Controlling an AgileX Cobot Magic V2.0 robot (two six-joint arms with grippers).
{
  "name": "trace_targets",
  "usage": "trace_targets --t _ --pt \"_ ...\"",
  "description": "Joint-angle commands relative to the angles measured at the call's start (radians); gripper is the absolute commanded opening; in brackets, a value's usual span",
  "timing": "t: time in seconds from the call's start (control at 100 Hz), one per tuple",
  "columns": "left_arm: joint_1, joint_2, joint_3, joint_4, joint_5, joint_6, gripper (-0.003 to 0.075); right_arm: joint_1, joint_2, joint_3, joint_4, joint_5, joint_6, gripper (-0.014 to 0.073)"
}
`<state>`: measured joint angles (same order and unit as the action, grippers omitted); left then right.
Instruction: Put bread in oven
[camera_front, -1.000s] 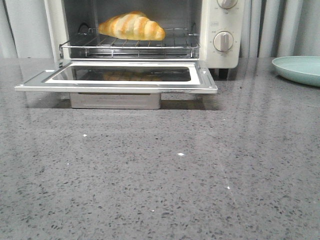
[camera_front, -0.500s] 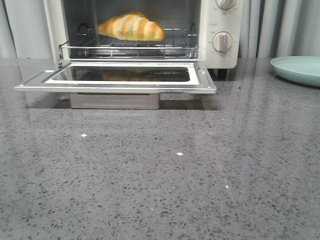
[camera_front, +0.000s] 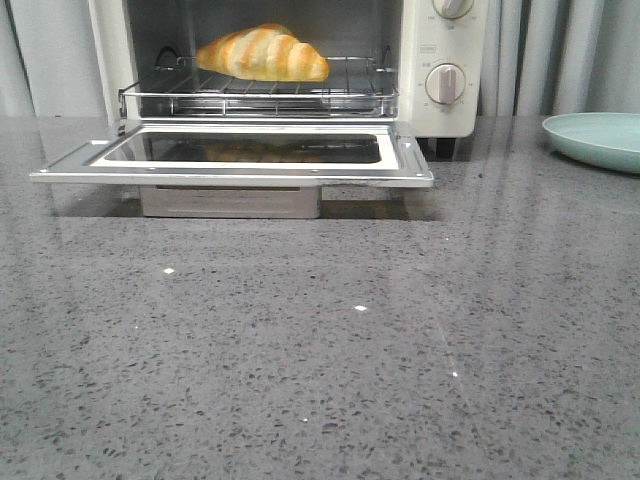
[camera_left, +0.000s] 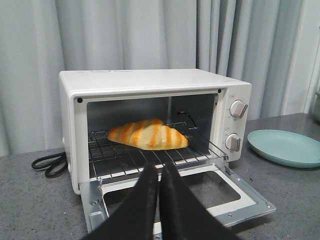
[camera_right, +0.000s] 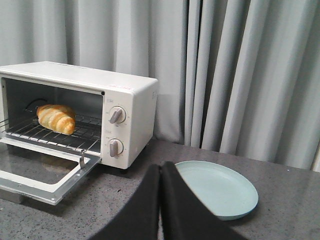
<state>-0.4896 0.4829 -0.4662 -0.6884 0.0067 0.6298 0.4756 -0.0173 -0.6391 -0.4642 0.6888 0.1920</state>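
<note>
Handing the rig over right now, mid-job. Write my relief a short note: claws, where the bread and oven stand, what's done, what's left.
Left claw: shut, empty, facing the oven.
Right claw: shut, empty, near the green plate.
Bread: lying on the wire rack inside the oven.
Door: dropped fully open.
Done: bread is in.
Left: probably only closing the door, if wanted.

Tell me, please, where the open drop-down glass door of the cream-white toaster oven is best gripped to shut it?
Grip the drop-down glass door at its front edge, coming from the front and below. It lies flat, hinged at the cream-white toaster oven, so that free edge swings up.
</note>
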Motion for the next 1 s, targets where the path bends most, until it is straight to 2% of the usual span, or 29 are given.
trace_targets --t 0.0,0.26,0.35,0.4,0.41,0.48,0.55,0.73,0.99 --pt "0.003 0.001 -0.027 -0.009 -0.052 -0.008 -0.0021 -0.006 0.013 -0.017 -0.03 -0.069 0.004 -0.0048" --pt "0.022 -0.061 0.035 -0.005 -0.053 -0.008 -0.0021 -0.006 0.013 -0.017 -0.03 -0.069 0.004 -0.0048" --pt "0.051 -0.133 0.091 0.099 -0.073 -0.019 -0.0021 -0.006 0.013 -0.017 -0.03 -0.069 0.004 -0.0048" --pt "0.068 -0.175 0.134 0.215 -0.069 -0.08 -0.0021 -0.006 0.013 -0.017 -0.03 -0.069 0.004 -0.0048" --pt "0.073 -0.187 0.155 0.276 -0.069 -0.11 -0.0021 -0.006 0.013 -0.017 -0.03 -0.069 0.004 -0.0048" --pt "0.103 -0.239 0.222 0.447 -0.071 -0.292 -0.0021 -0.006 0.013 -0.017 -0.03 -0.069 0.004 -0.0048" --pt "0.15 -0.291 0.297 0.556 -0.071 -0.461 -0.0021 -0.006 0.013 -0.017 -0.03 -0.069 0.004 -0.0048" --pt "0.279 -0.39 0.442 0.549 -0.018 -0.602 -0.0021 -0.006 0.013 -0.017 -0.03 -0.069 0.004 -0.0048" --pt "0.416 -0.516 0.49 0.546 0.272 -0.61 -0.0022 -0.006 0.013 -0.017 -0.03 -0.069 0.004 -0.0048"
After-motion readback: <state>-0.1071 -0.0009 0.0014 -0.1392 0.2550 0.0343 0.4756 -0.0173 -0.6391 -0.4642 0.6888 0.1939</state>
